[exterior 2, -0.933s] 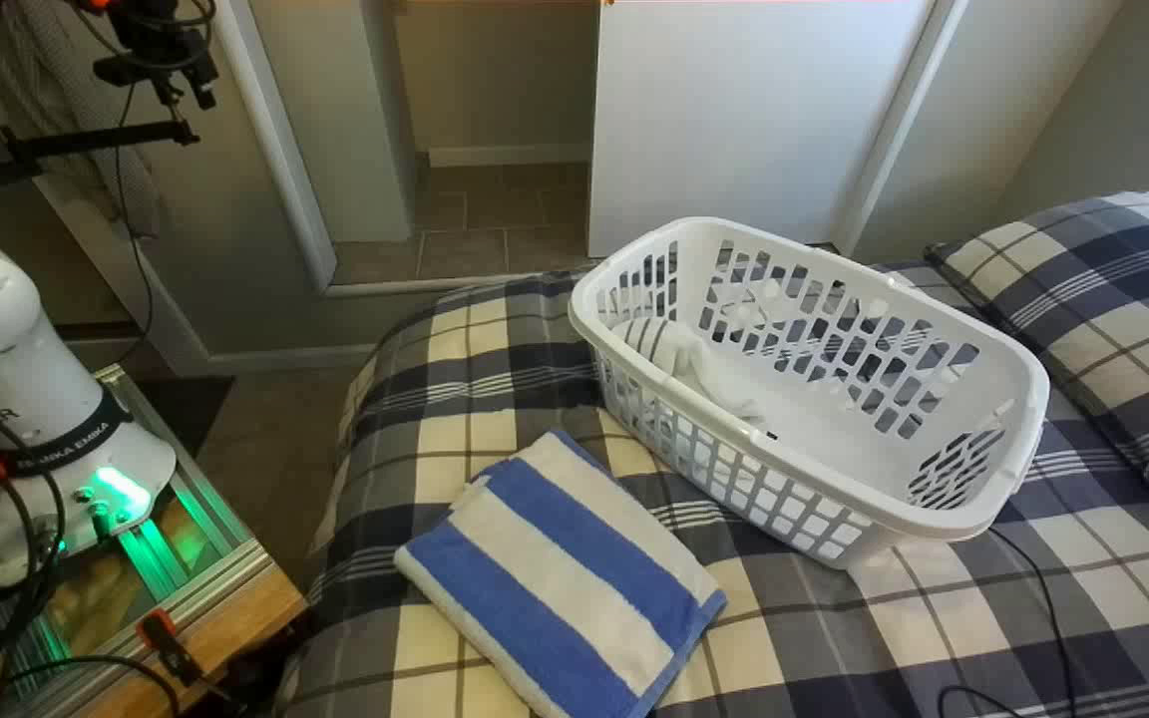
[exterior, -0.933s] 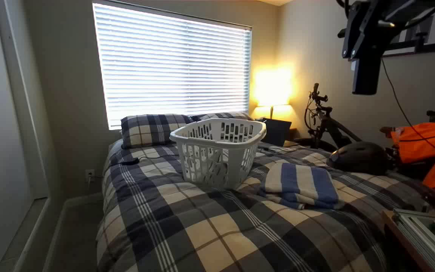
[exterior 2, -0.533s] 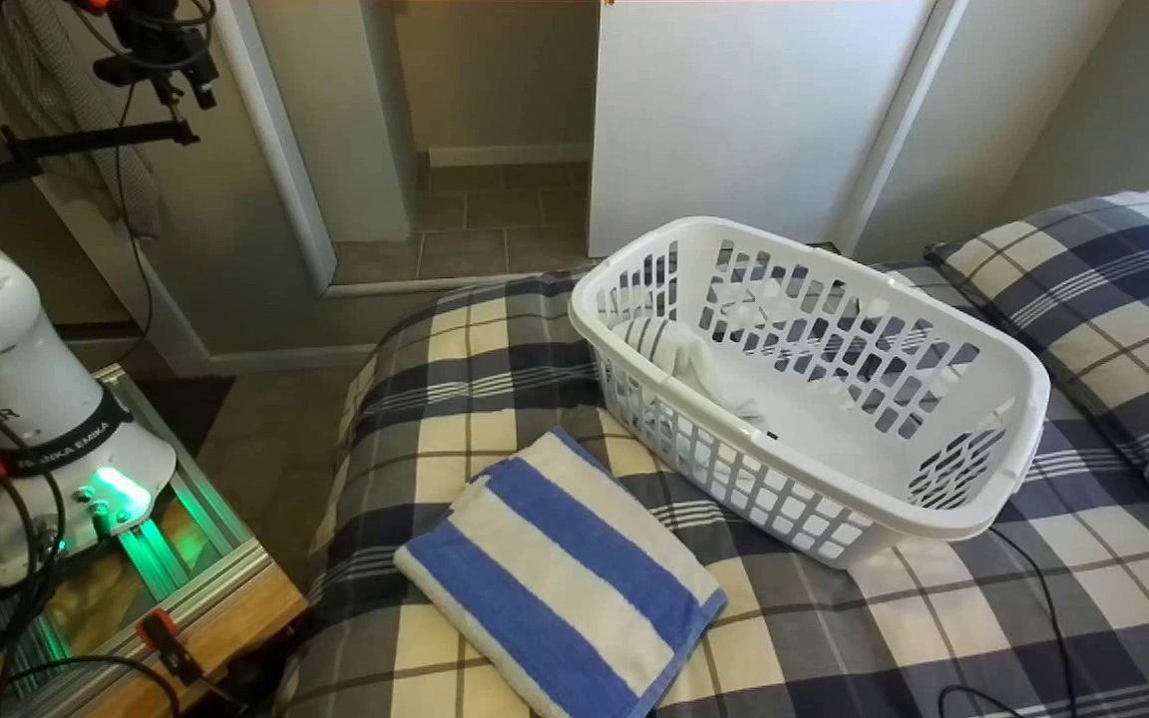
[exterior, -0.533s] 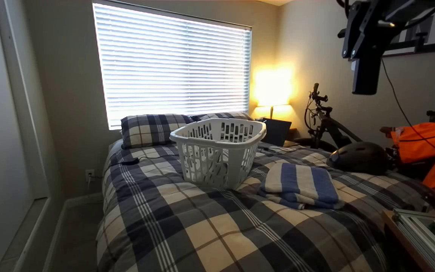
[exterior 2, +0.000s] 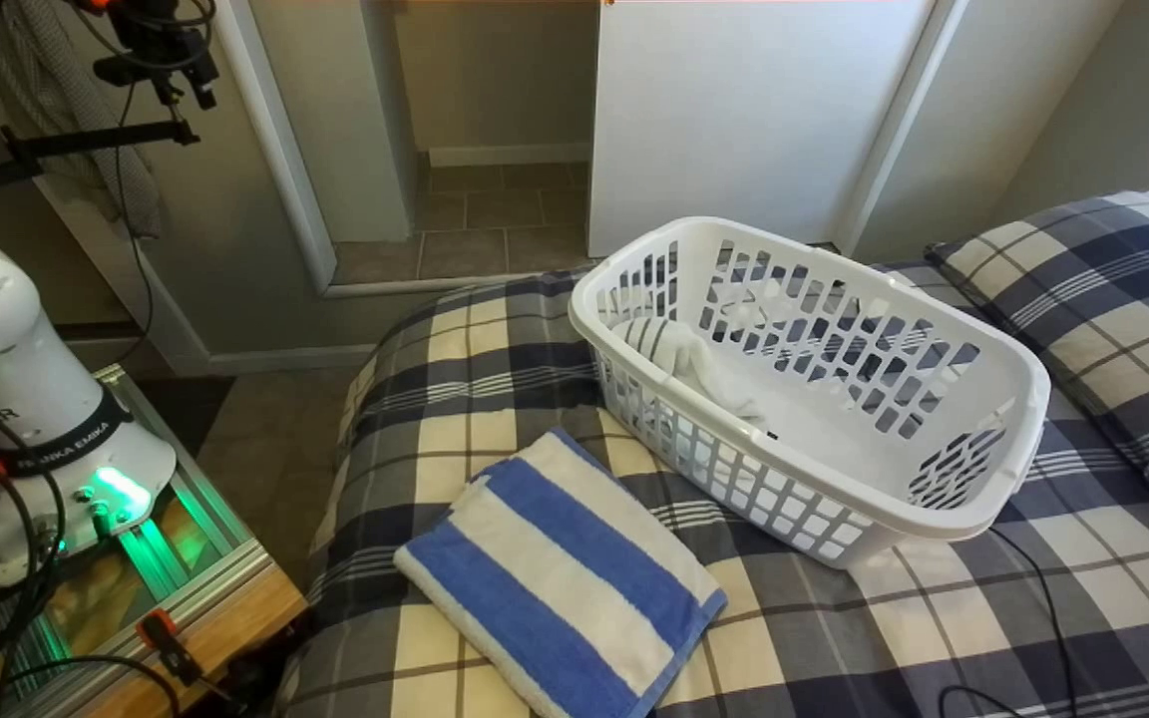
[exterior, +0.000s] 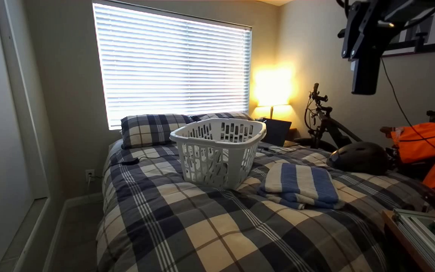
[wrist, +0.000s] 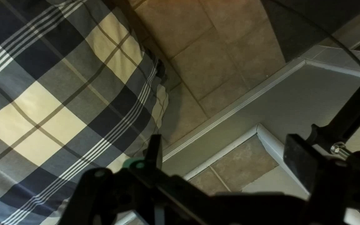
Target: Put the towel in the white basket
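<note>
In an exterior view, a folded blue-striped towel (exterior: pixel 300 183) on a plaid bedspread (exterior: pixel 210 236) just beside a white basket (exterior: pixel 237 166), in an exterior view, white cloth (exterior 2: pixel 696 371) inside that basket, in the wrist view, the gripper (wrist: pixel 225 150), fingers wide apart, tiled floor (wrist: pixel 205 67) beyond.

Bed (exterior: pixel 210 230), navy-and-cream plaid bedspread (exterior 2: pixel 834 648) over it. White basket (exterior: pixel 236 166) sits upright on top; folded striped towel (exterior 2: pixel 555 573) lies just beside, apart from basket. Two plaid pillows (exterior: pixel 153 132) at head end, second partly hidden. Black cord (exterior 2: pixel 1054 618) on bedspread by basket. Dark helmet (exterior: pixel 359 158) at edge, contact unclear.
</note>
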You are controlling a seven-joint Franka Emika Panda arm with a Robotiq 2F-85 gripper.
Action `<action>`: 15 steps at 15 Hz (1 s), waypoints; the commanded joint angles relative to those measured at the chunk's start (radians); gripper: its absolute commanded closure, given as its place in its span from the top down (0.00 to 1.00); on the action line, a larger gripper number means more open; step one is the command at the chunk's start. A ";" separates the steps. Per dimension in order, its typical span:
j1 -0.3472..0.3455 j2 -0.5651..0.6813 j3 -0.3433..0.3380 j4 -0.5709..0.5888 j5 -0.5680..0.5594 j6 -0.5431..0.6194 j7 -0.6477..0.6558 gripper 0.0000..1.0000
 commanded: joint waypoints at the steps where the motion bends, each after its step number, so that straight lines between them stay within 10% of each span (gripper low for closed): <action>1: -0.056 0.000 0.001 -0.010 -0.030 0.050 0.040 1.00; 15: -0.388 0.113 -0.124 -0.071 -0.317 0.371 0.120 1.00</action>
